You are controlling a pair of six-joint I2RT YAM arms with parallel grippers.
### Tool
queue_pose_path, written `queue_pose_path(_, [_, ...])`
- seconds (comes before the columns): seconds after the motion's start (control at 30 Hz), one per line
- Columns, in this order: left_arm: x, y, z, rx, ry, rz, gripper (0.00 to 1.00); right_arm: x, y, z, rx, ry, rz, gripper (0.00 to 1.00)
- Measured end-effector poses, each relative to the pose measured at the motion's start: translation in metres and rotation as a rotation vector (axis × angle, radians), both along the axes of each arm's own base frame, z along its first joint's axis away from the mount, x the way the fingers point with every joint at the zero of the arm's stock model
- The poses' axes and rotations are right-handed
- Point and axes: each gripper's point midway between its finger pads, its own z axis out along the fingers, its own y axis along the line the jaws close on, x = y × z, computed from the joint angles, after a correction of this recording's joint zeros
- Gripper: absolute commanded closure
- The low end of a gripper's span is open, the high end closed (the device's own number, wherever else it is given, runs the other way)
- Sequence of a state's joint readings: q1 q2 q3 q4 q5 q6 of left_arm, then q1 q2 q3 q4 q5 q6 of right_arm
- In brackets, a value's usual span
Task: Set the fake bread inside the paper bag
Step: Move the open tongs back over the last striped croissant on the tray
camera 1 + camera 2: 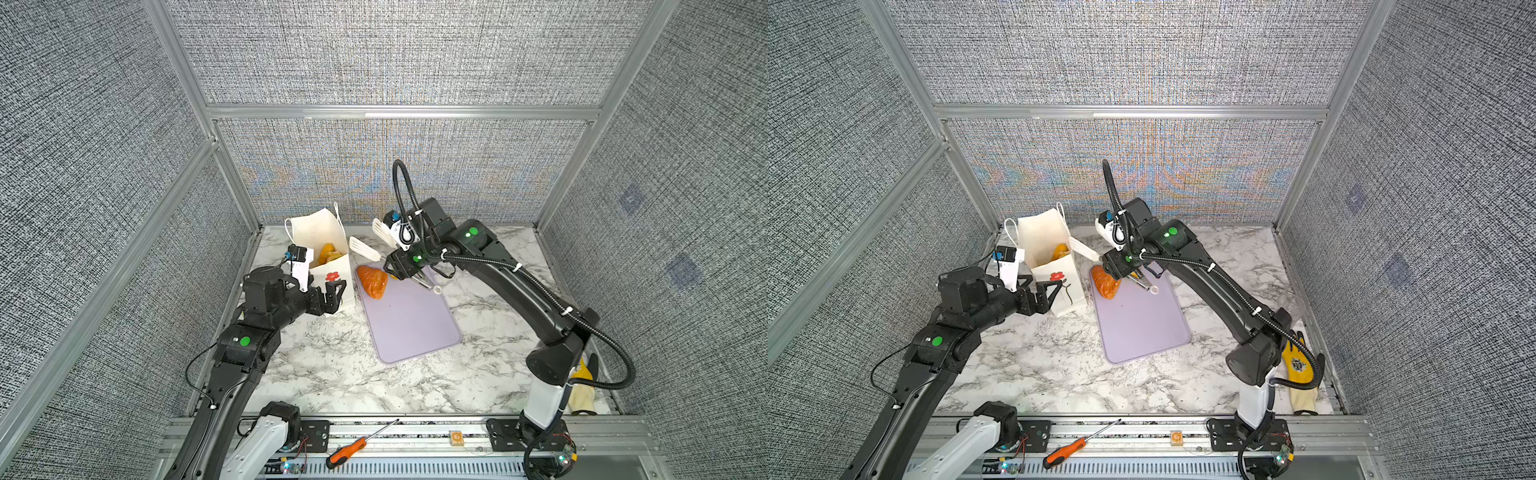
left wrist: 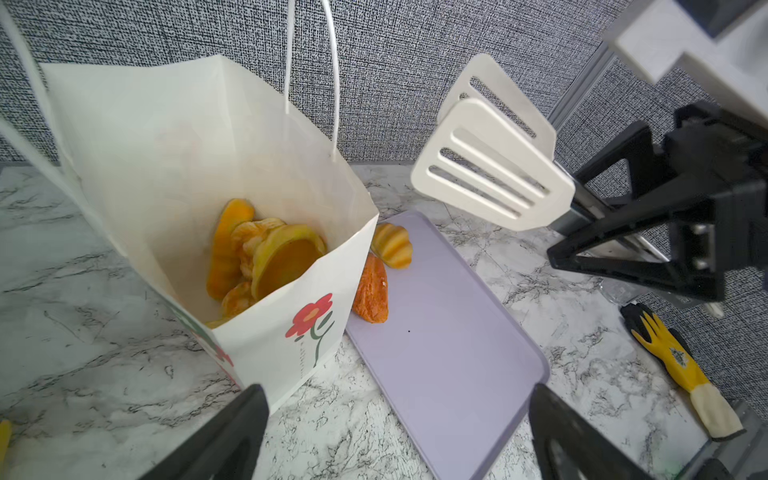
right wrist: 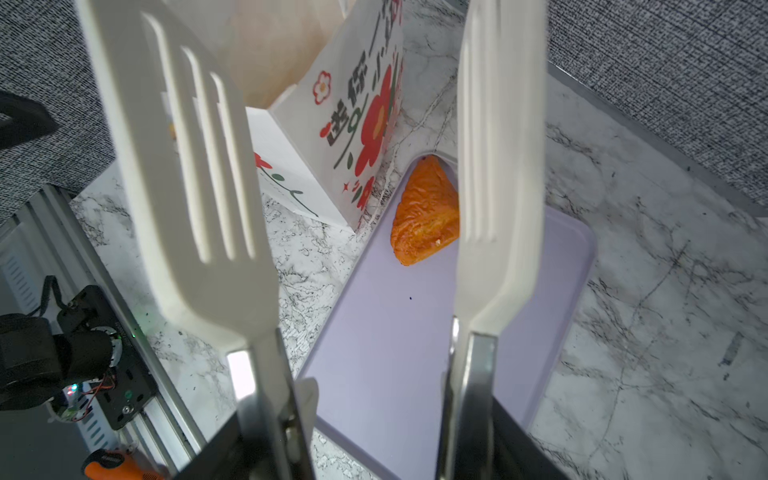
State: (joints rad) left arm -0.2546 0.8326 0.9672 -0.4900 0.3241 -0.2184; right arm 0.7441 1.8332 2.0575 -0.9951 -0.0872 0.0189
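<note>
The white paper bag [image 1: 332,286] [image 1: 1050,245] [image 2: 166,137] [image 3: 357,95] stands open at the back left, with several golden fake bread pieces [image 2: 257,253] [image 1: 328,252] inside. On the lavender tray [image 1: 411,328] [image 2: 449,353], next to the bag, lie a reddish-brown croissant [image 1: 372,281] [image 1: 1106,282] [image 3: 426,216] and a yellow striped roll [image 2: 392,245]. My right gripper [image 1: 405,270] [image 3: 374,436] is shut on white slotted tongs [image 1: 363,248] [image 2: 490,166] [image 3: 187,166]. Their blades are spread and empty above the tray's far end. My left gripper [image 1: 324,297] [image 2: 395,399] is open by the bag's front.
A yellow work glove [image 1: 582,382] [image 2: 681,365] lies at the right edge behind the right arm's base. An orange-handled screwdriver [image 1: 349,451] rests on the front rail. Grey fabric walls enclose the marble table [image 1: 332,374] on three sides.
</note>
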Motion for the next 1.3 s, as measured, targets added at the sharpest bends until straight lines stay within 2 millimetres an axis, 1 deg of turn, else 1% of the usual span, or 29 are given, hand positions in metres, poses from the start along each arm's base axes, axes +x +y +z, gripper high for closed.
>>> queue_pose_path(0.17, [-0.002,-0.010,-0.001,-0.016,0.003,-0.026,0.01,0.003,-0.017,-0.016,-0.033,0.019,-0.040,0.35])
queue_pose_path(0.37, [-0.006,-0.024,-0.011,-0.021,0.020,-0.065,0.02,0.011,-0.043,-0.045,-0.095,0.055,-0.108,0.35])
queue_pose_path(0.57, [-0.007,-0.032,-0.023,-0.018,0.043,-0.077,0.02,0.018,-0.067,-0.080,-0.153,0.120,-0.174,0.36])
queue_pose_path(0.7, [-0.007,-0.036,-0.027,-0.025,0.050,-0.079,0.02,0.024,-0.077,-0.104,-0.185,0.163,-0.201,0.36])
queue_pose_path(0.87, [-0.006,-0.036,-0.034,-0.016,0.056,-0.070,0.02,0.036,-0.083,-0.128,-0.209,0.190,-0.232,0.36])
queue_pose_path(1.07, [-0.010,-0.046,-0.049,0.001,0.095,-0.099,0.01,0.051,-0.084,-0.158,-0.239,0.228,-0.250,0.36])
queue_pose_path(1.3, [-0.011,-0.052,-0.067,0.025,0.131,-0.110,0.01,0.071,-0.085,-0.180,-0.244,0.251,-0.285,0.36])
